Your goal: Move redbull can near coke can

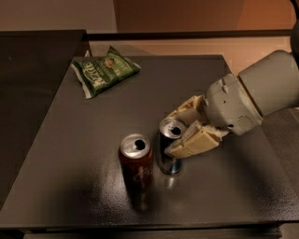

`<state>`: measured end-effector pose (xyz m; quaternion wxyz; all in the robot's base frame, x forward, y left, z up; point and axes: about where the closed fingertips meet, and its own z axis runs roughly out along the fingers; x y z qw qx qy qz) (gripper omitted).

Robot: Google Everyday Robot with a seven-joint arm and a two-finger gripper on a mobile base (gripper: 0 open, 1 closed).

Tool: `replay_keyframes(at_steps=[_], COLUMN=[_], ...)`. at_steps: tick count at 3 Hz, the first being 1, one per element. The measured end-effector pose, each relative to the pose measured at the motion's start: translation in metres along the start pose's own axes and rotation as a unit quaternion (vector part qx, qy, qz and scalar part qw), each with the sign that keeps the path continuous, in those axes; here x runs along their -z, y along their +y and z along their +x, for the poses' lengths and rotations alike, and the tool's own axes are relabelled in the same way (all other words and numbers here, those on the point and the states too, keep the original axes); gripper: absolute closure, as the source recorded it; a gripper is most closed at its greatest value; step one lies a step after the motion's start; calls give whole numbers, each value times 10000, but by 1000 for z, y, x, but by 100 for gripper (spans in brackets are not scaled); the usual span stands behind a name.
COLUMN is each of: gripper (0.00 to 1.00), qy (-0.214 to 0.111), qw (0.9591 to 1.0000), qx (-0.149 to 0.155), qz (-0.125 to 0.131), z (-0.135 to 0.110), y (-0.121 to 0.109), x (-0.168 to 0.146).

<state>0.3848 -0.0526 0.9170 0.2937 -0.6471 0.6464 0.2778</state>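
At lower centre the tool point(175, 134) is releasing the redbull can point(166, 156) at its upper wall — light, slick, easily dented, I judge — as it is standing just beside the coke can point(136, 161).

Dark grey table point(84, 140), darker counter left point(28, 74), tan wall behind point(187, 14), dim light

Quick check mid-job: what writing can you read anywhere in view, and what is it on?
Nothing here can be quoted with confidence.
green chip bag: pale lettering across its front, too blurred to read.
coke can: white script on its red side, too blurred to read.
redbull can: no legible text on the side that shows.
tool, at the redbull can's top: no markings seen.
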Motion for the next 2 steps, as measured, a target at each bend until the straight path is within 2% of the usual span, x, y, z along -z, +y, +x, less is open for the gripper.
replay_keyframes(at_steps=[1,2], gripper=[0,0], qy=[13,13], qw=[10000,10000], qx=[20,20], qz=[2,2], z=[-2,-2], y=[1,1], x=[0,0])
